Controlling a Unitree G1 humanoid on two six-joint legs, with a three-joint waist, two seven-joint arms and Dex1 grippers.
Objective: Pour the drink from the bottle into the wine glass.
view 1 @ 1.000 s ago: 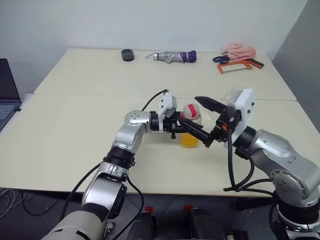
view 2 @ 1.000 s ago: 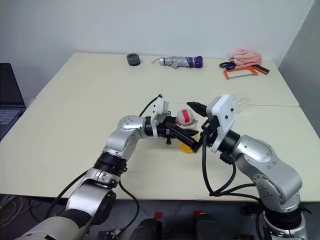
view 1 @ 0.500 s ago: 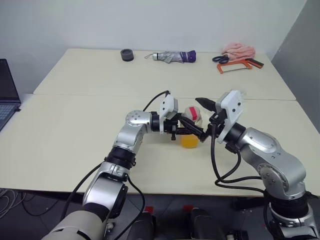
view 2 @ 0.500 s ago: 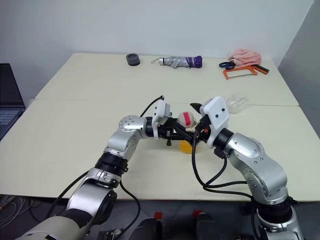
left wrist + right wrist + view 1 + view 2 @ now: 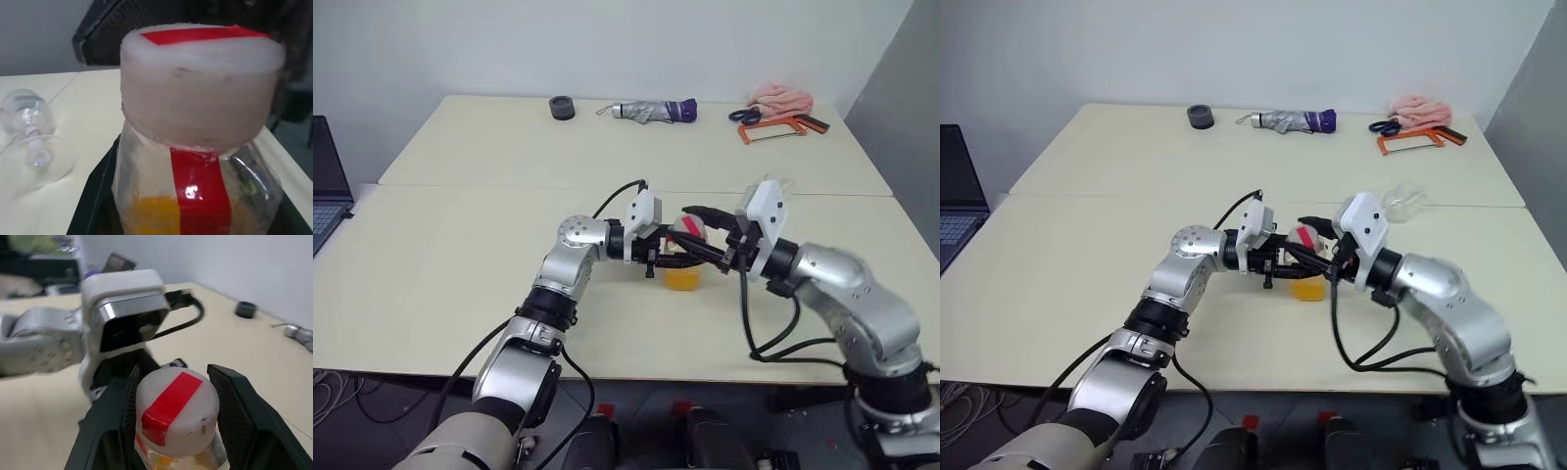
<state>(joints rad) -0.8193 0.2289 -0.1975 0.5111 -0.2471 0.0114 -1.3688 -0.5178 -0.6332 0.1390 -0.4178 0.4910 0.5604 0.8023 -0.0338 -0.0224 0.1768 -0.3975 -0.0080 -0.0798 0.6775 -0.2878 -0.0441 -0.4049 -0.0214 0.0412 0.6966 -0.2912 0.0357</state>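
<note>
**Both grippers meeting at the bottle's cap**

You are looking at the bottle [image 5: 683, 257] standing upright near the middle of the desk [image 5: 460, 255], with the left gripper [image 5: 690, 252] clamped shut on its body from the left. The drink [image 5: 682, 278] is sitting low in the bottle, an orange-yellow layer at the bottom. The cap [image 5: 176, 411] is showing whitish with a red strip running over its top and down the side.

Your right gripper [image 5: 177, 413] is reaching in from the bottle's right, its two black fingers [image 5: 234, 406] straddling the cap, one on each side and close against it; I cannot tell whether they are actually pressing on it.

The wine glass [image 5: 1403, 203] is lying on its side on the desk, behind the bottle and to its right, well apart from it. Far behind the bottle, along the desk's back edge, a dark tape roll [image 5: 564, 107], a folded umbrella [image 5: 654, 112], scissors [image 5: 745, 116], an orange hacksaw [image 5: 783, 127] and a pink cloth [image 5: 783, 99] are lying. A laptop [image 5: 328, 186] is sitting far to the bottle's left.
</note>
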